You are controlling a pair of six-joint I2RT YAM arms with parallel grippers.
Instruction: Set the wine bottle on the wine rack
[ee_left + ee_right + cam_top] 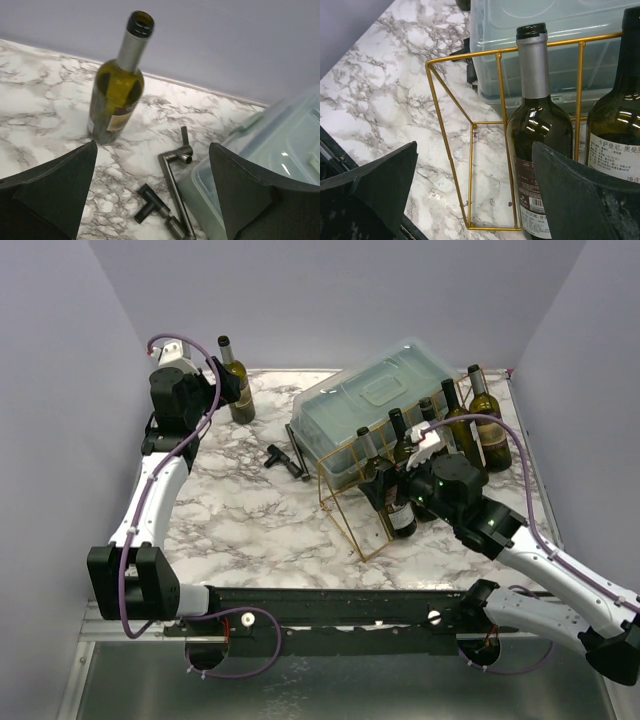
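Note:
An olive-green wine bottle point(116, 90) stands upright at the table's far left, also visible in the top view point(237, 385). My left gripper point(152, 200) is open just short of it, with nothing between its fingers point(55, 195). The gold wire wine rack point(352, 508) stands in front of the plastic box. Dark bottles point(401, 485) lean on it. My right gripper point(475, 195) is open at the rack point(451, 150). Its right finger point(585, 200) is in front of a dark bottle point(540, 130) that rests against the rack's bars. A second bottle point(615, 135) stands beside it.
A translucent bluish lidded box point(375, 405) lies at the back centre. A black metal tool point(172, 190) lies on the marble beside the box, also seen in the top view point(285, 460). Two more bottles point(478, 420) stand at the back right. Grey walls close in the table.

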